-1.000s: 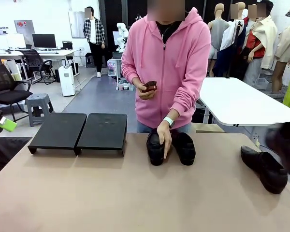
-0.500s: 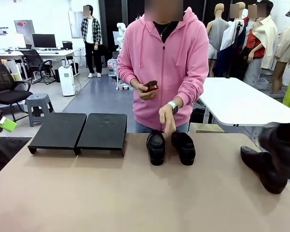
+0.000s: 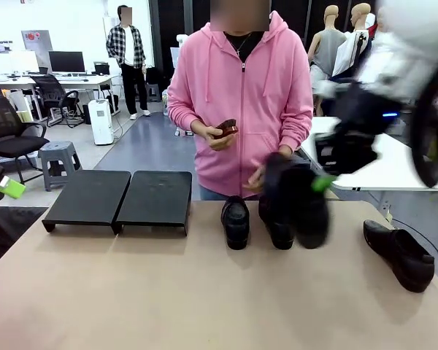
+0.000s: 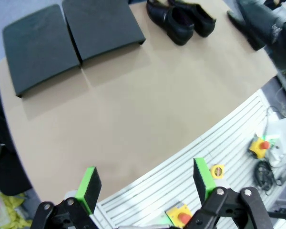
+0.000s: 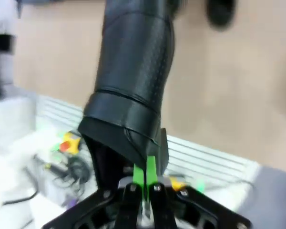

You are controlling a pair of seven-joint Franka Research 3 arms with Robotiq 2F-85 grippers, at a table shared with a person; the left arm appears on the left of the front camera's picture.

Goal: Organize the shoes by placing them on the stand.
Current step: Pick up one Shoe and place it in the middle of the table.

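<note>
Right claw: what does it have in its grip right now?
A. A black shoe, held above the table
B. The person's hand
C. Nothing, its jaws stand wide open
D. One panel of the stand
A: in the right wrist view the right claw is pinched shut on the rim of a black shoe, and the front view shows that shoe hanging, blurred, above the table.
</note>
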